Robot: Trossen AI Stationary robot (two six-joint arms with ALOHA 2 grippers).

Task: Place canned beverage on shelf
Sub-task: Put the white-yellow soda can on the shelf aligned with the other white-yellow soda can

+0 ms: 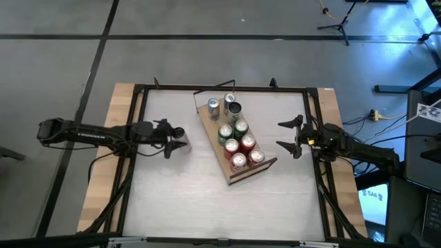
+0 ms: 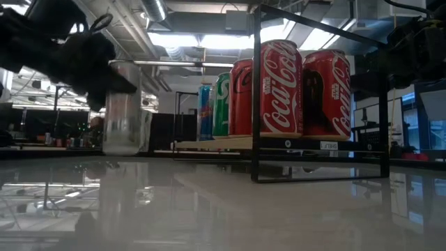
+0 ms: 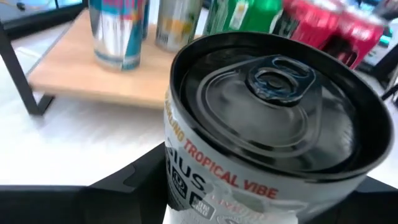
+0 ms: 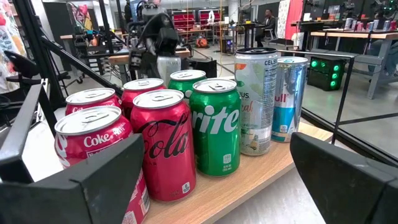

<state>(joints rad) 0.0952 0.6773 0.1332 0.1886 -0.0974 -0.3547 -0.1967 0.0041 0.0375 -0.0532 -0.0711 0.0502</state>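
Wood shelf [image 1: 233, 148] sits near the table's far edge, angled, already carrying nine cans: four red, two green, three silver or blue ones by the wire frame. One silver can [image 1: 180, 141] is not there yet; it is up off the table, just left of the shelf, with the left gripper [image 1: 173, 139] pinching it. Right gripper [image 1: 288, 137] waits spread wide beside the shelf's near end. Carry and placing look left to do.
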